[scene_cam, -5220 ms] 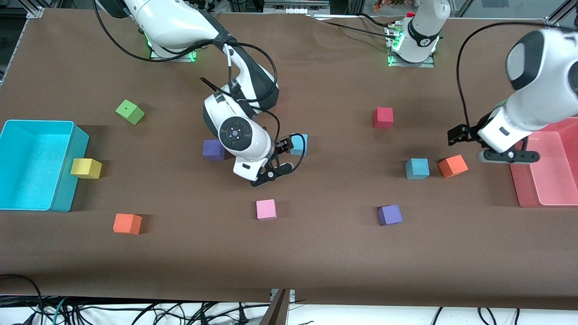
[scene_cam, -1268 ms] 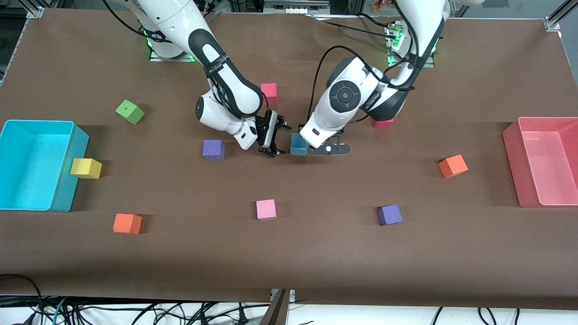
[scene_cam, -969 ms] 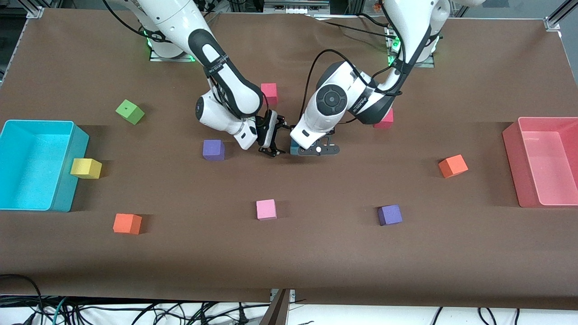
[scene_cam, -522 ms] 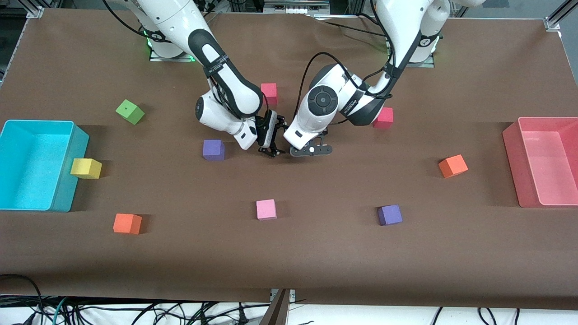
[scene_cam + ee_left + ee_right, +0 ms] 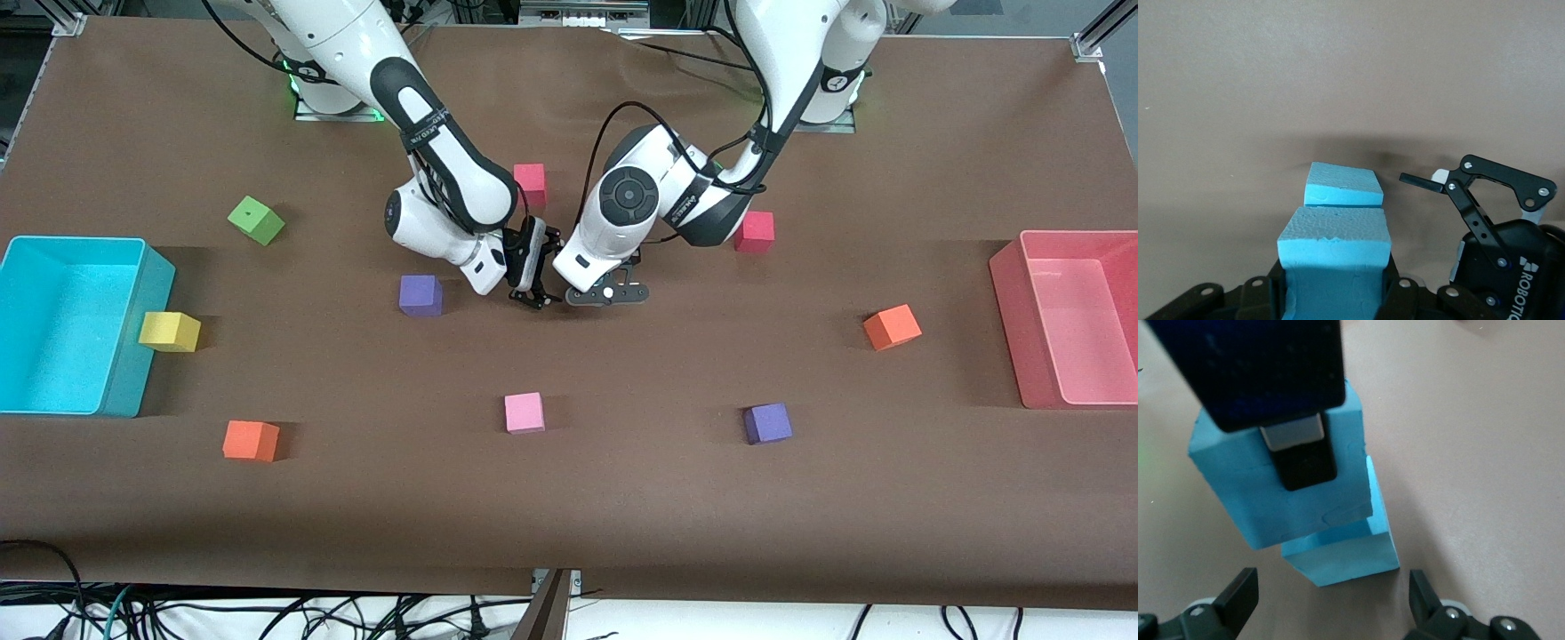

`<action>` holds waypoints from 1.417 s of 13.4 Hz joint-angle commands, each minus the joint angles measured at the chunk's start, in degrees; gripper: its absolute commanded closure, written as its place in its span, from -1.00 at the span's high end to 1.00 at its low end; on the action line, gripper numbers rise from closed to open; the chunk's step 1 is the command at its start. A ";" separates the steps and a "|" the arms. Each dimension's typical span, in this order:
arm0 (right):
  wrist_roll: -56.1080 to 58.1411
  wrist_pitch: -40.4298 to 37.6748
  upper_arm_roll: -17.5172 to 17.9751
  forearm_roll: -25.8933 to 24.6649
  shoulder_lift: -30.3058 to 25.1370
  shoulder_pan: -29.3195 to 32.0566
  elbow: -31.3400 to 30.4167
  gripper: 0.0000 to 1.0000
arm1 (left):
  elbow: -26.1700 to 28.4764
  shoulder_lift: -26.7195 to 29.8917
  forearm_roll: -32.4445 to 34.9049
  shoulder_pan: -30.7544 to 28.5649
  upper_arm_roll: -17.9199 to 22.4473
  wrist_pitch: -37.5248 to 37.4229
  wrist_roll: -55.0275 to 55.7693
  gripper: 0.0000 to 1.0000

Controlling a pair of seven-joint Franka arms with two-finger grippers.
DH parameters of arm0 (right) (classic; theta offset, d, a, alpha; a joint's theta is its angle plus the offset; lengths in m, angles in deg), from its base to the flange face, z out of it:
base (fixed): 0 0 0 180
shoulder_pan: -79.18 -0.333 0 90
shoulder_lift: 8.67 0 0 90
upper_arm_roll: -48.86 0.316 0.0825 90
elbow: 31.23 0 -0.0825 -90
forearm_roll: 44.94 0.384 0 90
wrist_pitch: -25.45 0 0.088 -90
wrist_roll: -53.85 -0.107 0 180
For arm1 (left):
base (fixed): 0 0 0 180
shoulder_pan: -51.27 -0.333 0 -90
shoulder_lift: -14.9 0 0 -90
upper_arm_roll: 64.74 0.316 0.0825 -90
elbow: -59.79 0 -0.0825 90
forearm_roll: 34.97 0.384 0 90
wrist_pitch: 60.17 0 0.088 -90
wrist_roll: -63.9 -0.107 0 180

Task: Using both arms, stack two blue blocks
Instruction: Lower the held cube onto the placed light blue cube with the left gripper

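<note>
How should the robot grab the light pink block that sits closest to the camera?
From straight above, pinching two opposite flat sides of the light pink block. It lies flat, top free, with open table beside it, so a pincer fits down both sides. Both are busy: the left pincer holds one blue block above the other blue block; the open right pincer waits beside them.

You see the left gripper (image 5: pixel 1335 293) clamped on a blue block (image 5: pixel 1335 257), positioned directly over the second blue block (image 5: pixel 1342 185) on the brown table (image 5: pixel 1338 73). The right gripper (image 5: pixel 1458 183) stands just beside them, fingers apart.
</note>
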 commanded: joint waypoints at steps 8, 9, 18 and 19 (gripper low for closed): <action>1.69 -0.59 0.86 1.43 -0.74 0.92 -0.52 1.00 | -1.80 -1.73 -0.25 1.50 1.26 1.53 0.31 -0.89; 1.69 -0.59 0.77 1.43 -0.83 0.92 -0.52 1.00 | -1.80 -1.73 -0.25 1.59 1.34 1.53 0.31 -0.87; 1.78 -0.59 0.77 1.43 -0.83 0.83 -0.52 1.00 | -1.71 -1.91 0.63 1.59 1.52 1.53 0.31 -0.05; 1.78 -0.59 0.77 1.43 -0.83 0.92 -0.52 1.00 | -1.71 -1.91 0.63 1.59 1.52 1.53 0.31 0.07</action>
